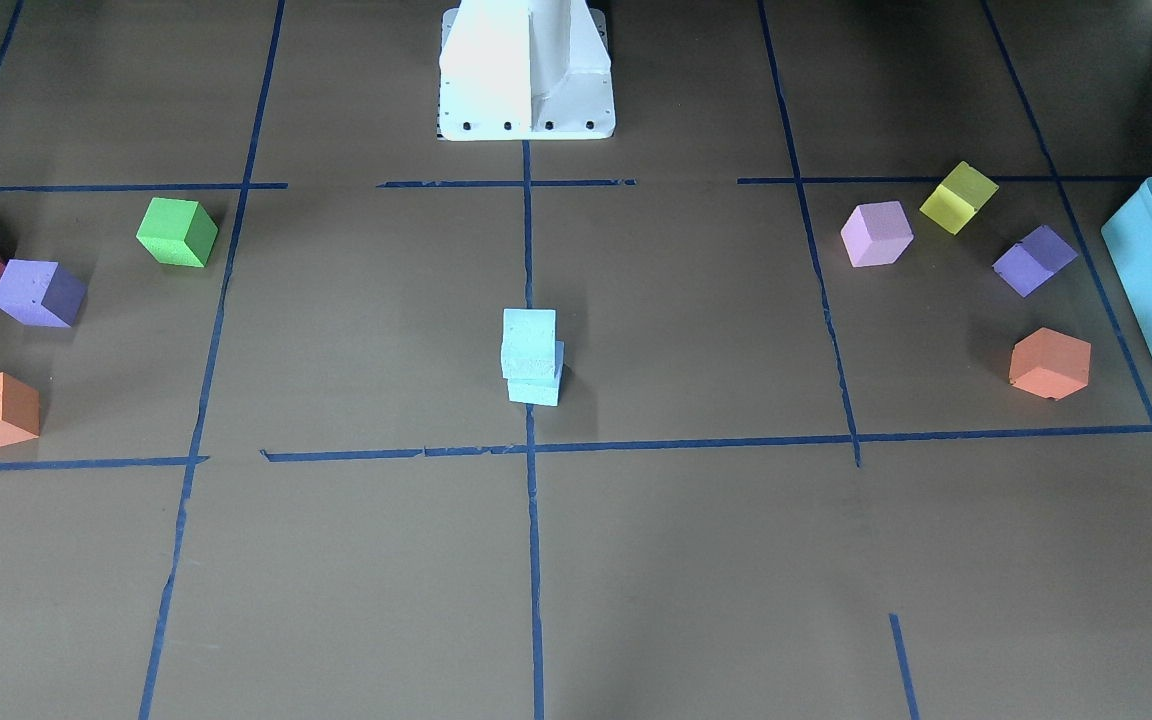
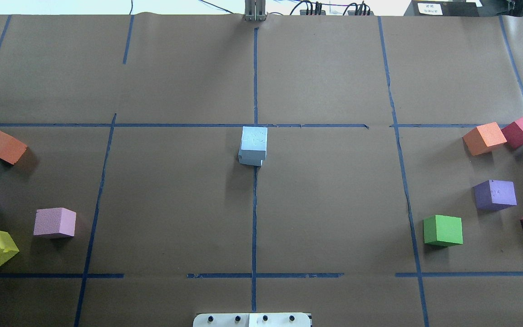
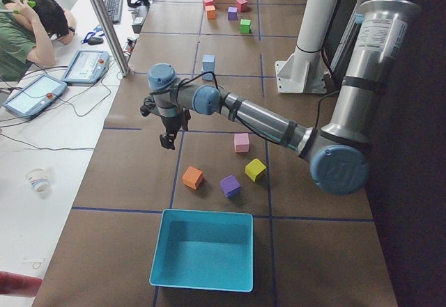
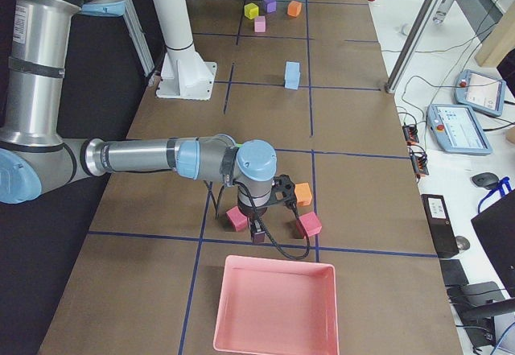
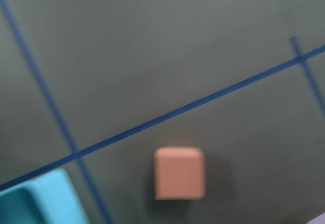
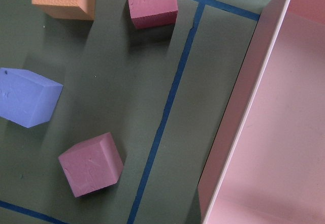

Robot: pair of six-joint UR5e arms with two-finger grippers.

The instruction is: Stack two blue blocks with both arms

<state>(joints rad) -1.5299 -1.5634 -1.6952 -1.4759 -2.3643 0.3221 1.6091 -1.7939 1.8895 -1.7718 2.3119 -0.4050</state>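
Blue blocks (image 1: pixel 530 345) stand one atop the other at the centre of the table (image 1: pixel 716 560), the upper shifted slightly off the lower. The stacking looks done. Left tool (image 3: pixel 166 142) and right tool (image 4: pixel 257 233) hang near opposite table ends, well apart from the stack, probably to avoid knocking it. The left one is parted; whether the right is parted or clamped cannot be told.

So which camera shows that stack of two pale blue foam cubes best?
The exterior front-facing view: it shows the sides of both, the upper pale blue foam cube sitting slightly askew on the lower cube. Overhead shows mostly the upper one's top. Both side views show the stack small and far; the wrist cameras miss it.
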